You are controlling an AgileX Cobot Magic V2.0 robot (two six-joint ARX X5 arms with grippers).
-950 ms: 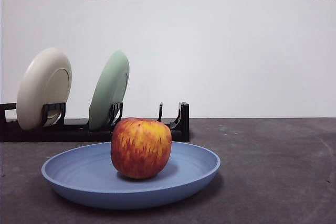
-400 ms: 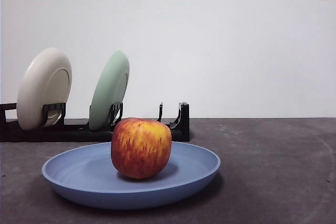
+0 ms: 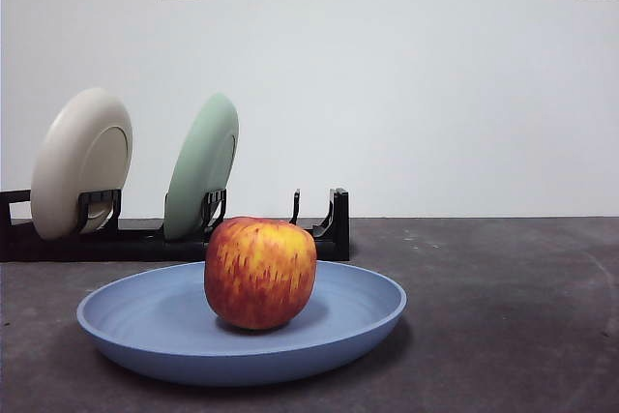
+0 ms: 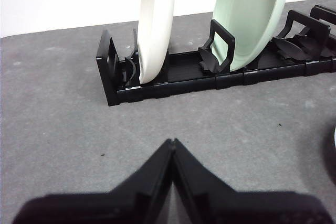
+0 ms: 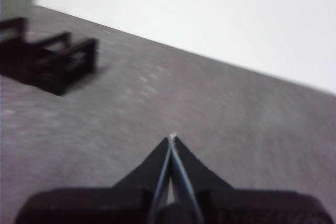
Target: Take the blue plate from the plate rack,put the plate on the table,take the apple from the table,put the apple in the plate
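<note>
The blue plate [image 3: 242,336] lies flat on the table [image 3: 503,316] in the front view, near the camera. The red and yellow apple [image 3: 259,272] stands upright in the middle of it. Behind them runs the black plate rack [image 3: 174,234], also seen in the left wrist view as the plate rack [image 4: 173,74]. My left gripper [image 4: 172,141] is shut and holds nothing, hovering over bare table in front of the rack's end. My right gripper [image 5: 172,138] is shut and empty above bare table, with the rack's other end [image 5: 52,61] off to one side. Neither arm shows in the front view.
A cream plate [image 3: 81,162] and a pale green plate [image 3: 202,166] stand upright in the rack's slots; the cream plate [image 4: 156,24] and green plate [image 4: 252,17] also appear in the left wrist view. The rack's right-hand slots hold nothing. A white wall stands behind the table.
</note>
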